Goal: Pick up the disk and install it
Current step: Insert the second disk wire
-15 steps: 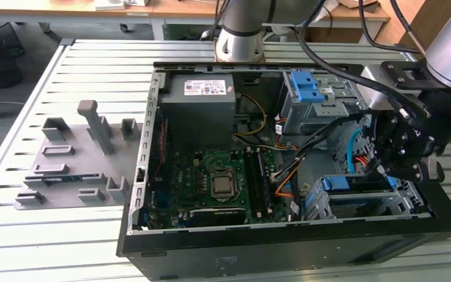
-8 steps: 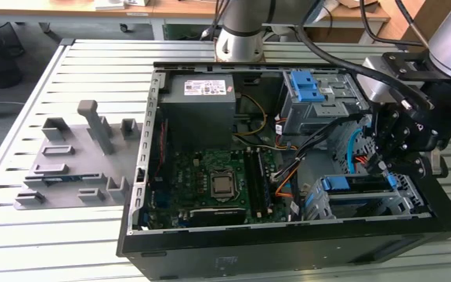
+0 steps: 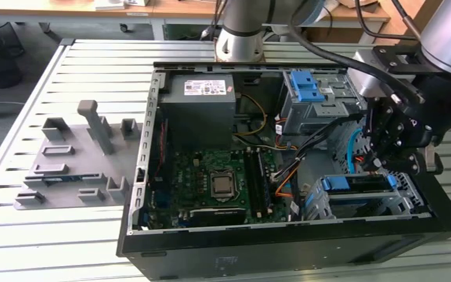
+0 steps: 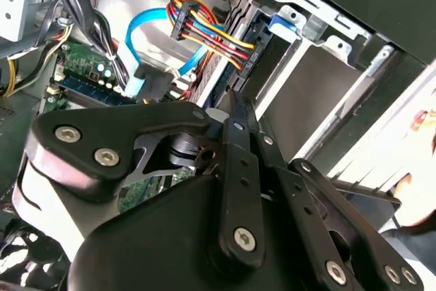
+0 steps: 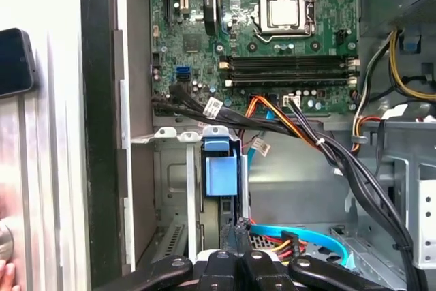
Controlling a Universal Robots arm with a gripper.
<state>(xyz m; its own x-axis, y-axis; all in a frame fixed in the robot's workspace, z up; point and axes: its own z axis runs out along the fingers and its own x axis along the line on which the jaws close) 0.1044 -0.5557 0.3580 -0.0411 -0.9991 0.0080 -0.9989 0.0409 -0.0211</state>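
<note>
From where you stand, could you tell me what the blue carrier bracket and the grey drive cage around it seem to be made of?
The blue carrier bracket looks like moulded plastic, judging by its even matte colour and softly rounded edges. The grey drive cage looks like stamped sheet metal, probably steel: it has thin folded walls, punched tabs and a dull silvery sheen.

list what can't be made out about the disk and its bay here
Label of the disk: the first wrist view shows it edge-on in the drive bay.
How far it is seated: the gripper covers that end in the exterior view.
Print on the power supply: too small, exterior view.
</note>
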